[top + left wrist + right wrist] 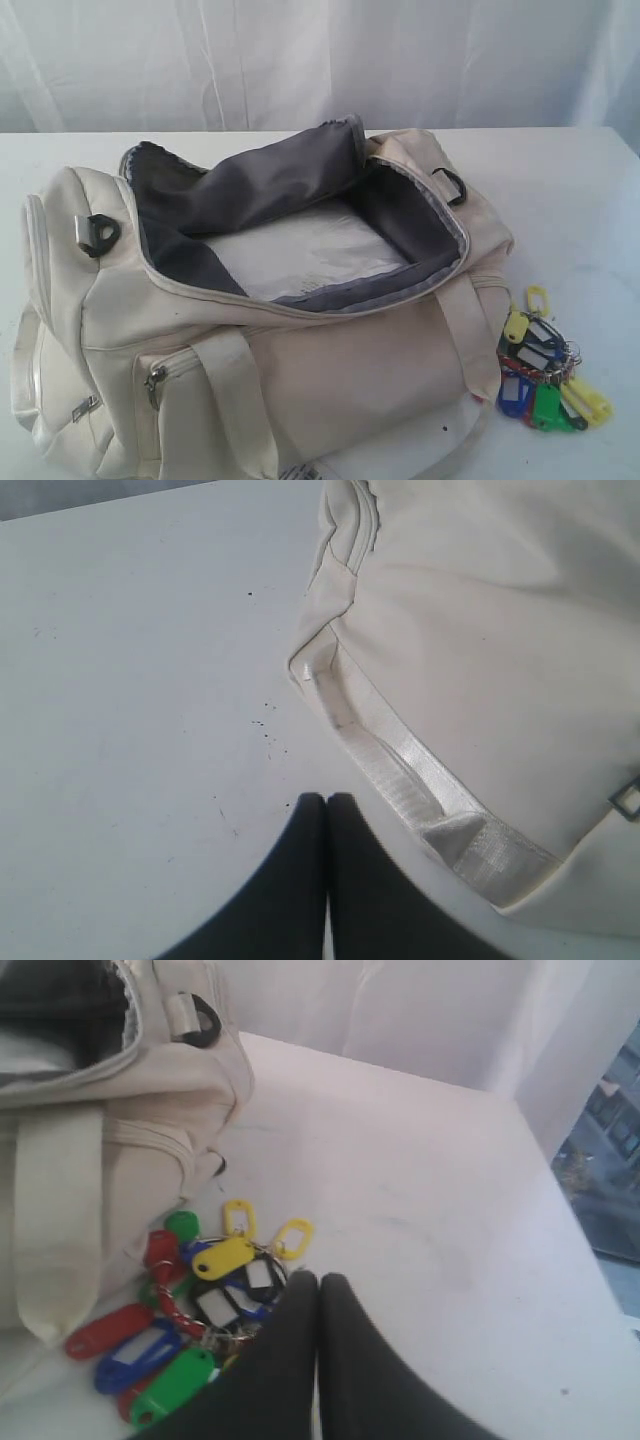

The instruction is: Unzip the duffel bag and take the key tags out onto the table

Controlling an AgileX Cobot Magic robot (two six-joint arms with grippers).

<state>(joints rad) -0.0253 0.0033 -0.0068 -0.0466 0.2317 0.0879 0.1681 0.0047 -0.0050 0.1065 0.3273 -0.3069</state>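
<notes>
Cream fabric makes up the duffel bag [330, 370], which lies on the white table [580, 200] with its main zip undone and its mouth gaping wide. Grey lining [260, 190] shows all round the opening, with one flap of it folded up and back. On the floor of the main compartment lies a flat, pale, glossy sheet [310, 255]; whether it is a packet or the bag's own base panel cannot be told. No other contents show in there. A front pocket is zipped closed, its metal pull [155, 380] hanging at the pocket's left end. Dark D-rings sit at both ends of the bag [100, 232] [452, 185].

The key tags [545, 370] are outside the bag, on the tabletop just beside its right end: a bunch of yellow, blue, green and red tags with white label windows.

The right gripper [318, 1280] has its two black fingers pressed together, empty, with the tips in the air well above the table, clear of the bunch. The left gripper [326, 802] is likewise closed on nothing, over bare table close to the bag's left end.
</notes>
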